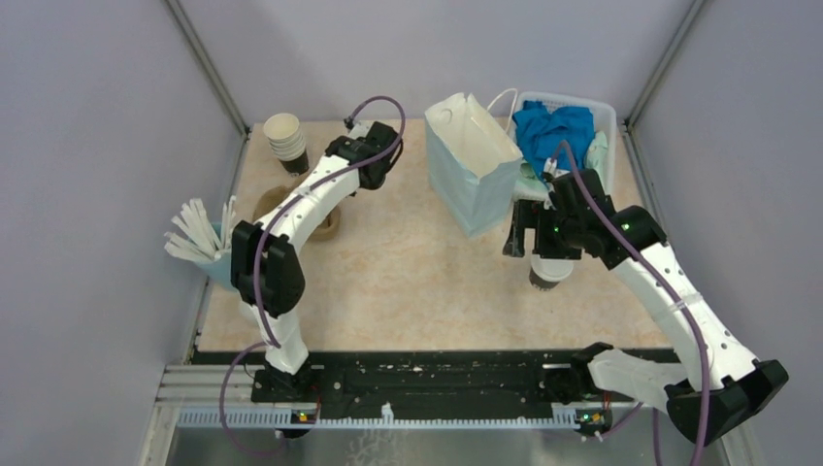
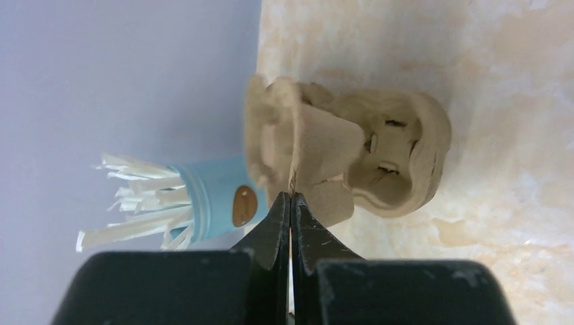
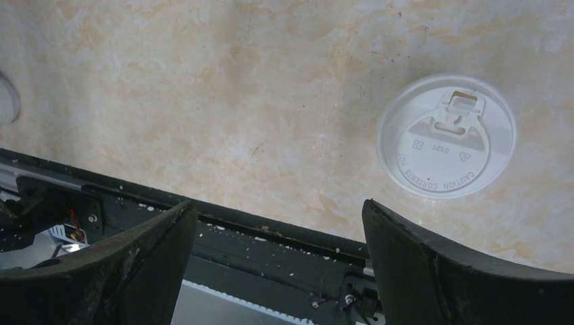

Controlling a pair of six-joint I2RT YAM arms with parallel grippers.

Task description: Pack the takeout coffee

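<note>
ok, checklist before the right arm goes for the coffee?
1) right gripper open: ok
2) takeout coffee upright, lid on: ok
3) coffee between the right gripper's fingers: not ok, the lid sits off to one side in the right wrist view
4) paper bag standing, mouth open: ok
5) left gripper shut, tips at the cup carrier, away from the bag: ok
6) carrier actually pinched: ok
</note>
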